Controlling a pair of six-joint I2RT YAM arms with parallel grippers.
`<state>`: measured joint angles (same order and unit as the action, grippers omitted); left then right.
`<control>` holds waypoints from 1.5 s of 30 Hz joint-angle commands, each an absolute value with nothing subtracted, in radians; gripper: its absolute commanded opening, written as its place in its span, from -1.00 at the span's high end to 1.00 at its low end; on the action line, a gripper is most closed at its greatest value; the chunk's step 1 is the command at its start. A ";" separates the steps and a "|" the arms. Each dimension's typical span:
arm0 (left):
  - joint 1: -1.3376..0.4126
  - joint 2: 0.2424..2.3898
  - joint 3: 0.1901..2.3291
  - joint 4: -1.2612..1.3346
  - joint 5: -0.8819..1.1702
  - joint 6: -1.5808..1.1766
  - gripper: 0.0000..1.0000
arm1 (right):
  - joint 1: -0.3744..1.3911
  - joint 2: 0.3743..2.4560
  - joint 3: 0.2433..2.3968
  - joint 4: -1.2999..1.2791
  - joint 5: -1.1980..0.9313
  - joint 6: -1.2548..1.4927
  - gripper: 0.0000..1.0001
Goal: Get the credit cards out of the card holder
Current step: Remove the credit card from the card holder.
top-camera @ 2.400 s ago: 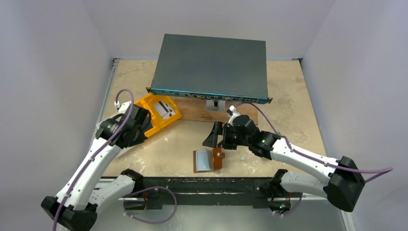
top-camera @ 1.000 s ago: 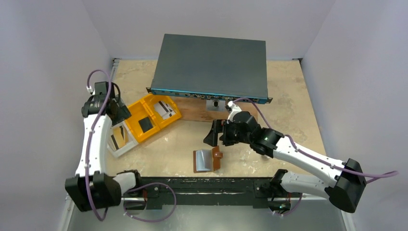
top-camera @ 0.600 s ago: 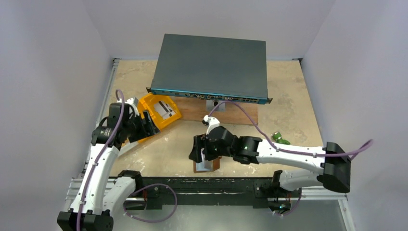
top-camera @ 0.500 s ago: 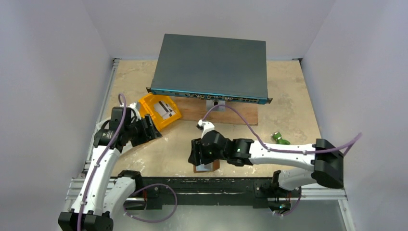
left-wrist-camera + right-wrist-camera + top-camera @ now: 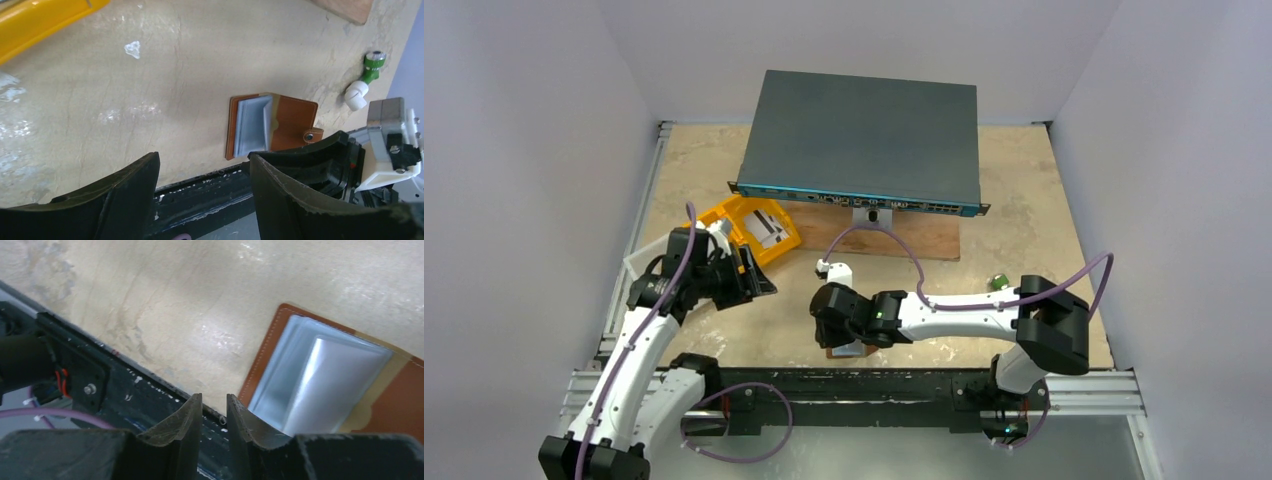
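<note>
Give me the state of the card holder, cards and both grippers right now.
card holder: open, lying flat, clear pockets up.
cards: some lying in the yellow tray.
left gripper: open, empty.
right gripper: narrow gap, holding nothing, beside the card holder.

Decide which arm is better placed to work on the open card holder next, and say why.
Right, probably. The right fingers hang at the card holder's corner, a narrow gap apart. The left fingers, wide open, are farther off near the yellow tray, bare table between.
</note>
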<state>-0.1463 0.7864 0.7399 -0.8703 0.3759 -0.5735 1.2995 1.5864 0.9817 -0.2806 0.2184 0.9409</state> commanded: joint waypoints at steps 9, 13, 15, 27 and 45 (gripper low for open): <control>-0.327 0.814 0.632 -0.706 0.390 -0.720 -0.25 | 1.284 1.537 0.937 -0.403 0.364 1.012 0.51; -0.403 0.856 0.616 -0.654 0.377 -0.755 -0.12 | 1.277 1.502 0.906 -0.428 0.381 1.031 0.50; -0.443 0.882 0.615 -0.628 0.364 -0.769 -0.06 | 1.273 1.480 0.887 -0.437 0.387 1.041 0.50; -0.658 1.107 0.613 -0.427 0.329 -0.851 0.46 | 1.245 1.392 0.746 -0.337 0.342 1.068 0.12; -0.758 1.357 0.609 -0.233 0.347 -0.910 0.92 | 1.229 1.524 0.727 -0.228 0.295 1.058 -0.10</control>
